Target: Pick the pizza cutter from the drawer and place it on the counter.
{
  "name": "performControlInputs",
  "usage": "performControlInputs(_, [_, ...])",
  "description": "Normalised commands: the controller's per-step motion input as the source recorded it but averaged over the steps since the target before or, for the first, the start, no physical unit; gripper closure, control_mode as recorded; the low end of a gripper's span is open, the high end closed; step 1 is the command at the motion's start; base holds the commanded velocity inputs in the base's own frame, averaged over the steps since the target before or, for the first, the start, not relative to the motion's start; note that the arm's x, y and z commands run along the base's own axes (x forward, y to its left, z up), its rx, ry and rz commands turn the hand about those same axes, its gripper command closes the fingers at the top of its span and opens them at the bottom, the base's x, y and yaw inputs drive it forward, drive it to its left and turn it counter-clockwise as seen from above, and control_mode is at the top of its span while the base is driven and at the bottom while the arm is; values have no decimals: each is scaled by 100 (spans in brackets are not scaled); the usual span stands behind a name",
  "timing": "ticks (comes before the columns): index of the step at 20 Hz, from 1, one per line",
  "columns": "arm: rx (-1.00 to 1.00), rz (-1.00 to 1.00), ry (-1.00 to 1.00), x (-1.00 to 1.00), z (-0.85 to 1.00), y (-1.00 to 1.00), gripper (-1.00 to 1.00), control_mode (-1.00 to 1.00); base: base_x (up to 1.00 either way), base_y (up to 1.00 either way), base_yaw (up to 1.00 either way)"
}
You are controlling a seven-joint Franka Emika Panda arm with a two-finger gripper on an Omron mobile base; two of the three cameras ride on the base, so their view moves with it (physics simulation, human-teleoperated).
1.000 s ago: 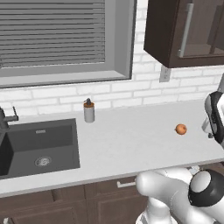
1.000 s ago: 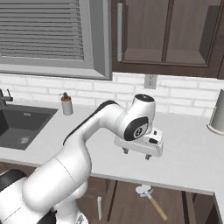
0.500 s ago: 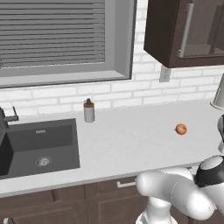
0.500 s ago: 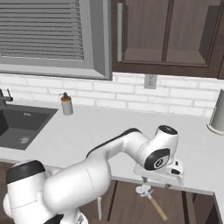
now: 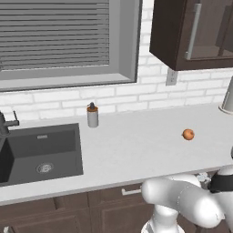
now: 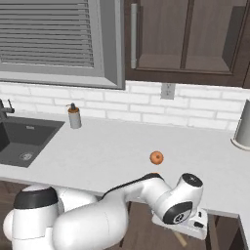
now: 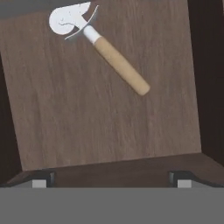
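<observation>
The pizza cutter [image 7: 114, 56] lies flat on the brown floor of the open drawer [image 7: 109, 127], its silver wheel toward the hand view's upper left and its tan handle slanting to the lower right. My gripper [image 7: 111, 181] hangs above the drawer and points down into it, jaws wide open and empty, clear of the cutter. In the right base view my hand [image 6: 181, 220] sits below the front edge of the light counter [image 6: 112, 151], with a bit of tan handle [image 6: 181, 239] showing under it.
A small orange fruit [image 6: 156, 157] lies on the counter just behind the hand. A soap bottle [image 6: 74, 117] stands by the dark sink [image 6: 24, 141] at the left. A grey canister [image 6: 242, 126] stands at the far right. Dark wall cabinets hang above.
The arm has swung from above the counter, out over its front edge and down to the drawer. The jaws have stayed open.
</observation>
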Motion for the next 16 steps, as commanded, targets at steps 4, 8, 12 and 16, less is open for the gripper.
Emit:
performControlInputs(4, [-1, 0, 0, -39, -65, 0, -100, -100, 0, 0, 0])
performControlInputs(8, [-2, 0, 0, -8, -36, 0, -100, -100, 0, 0, 0])
performControlInputs(12, [0, 0, 0, -3, -17, 0, -100, -100, 0, 0, 0])
performControlInputs(16, [0, 0, 0, -13, -16, -1, -100, -100, 0, 0, 0])
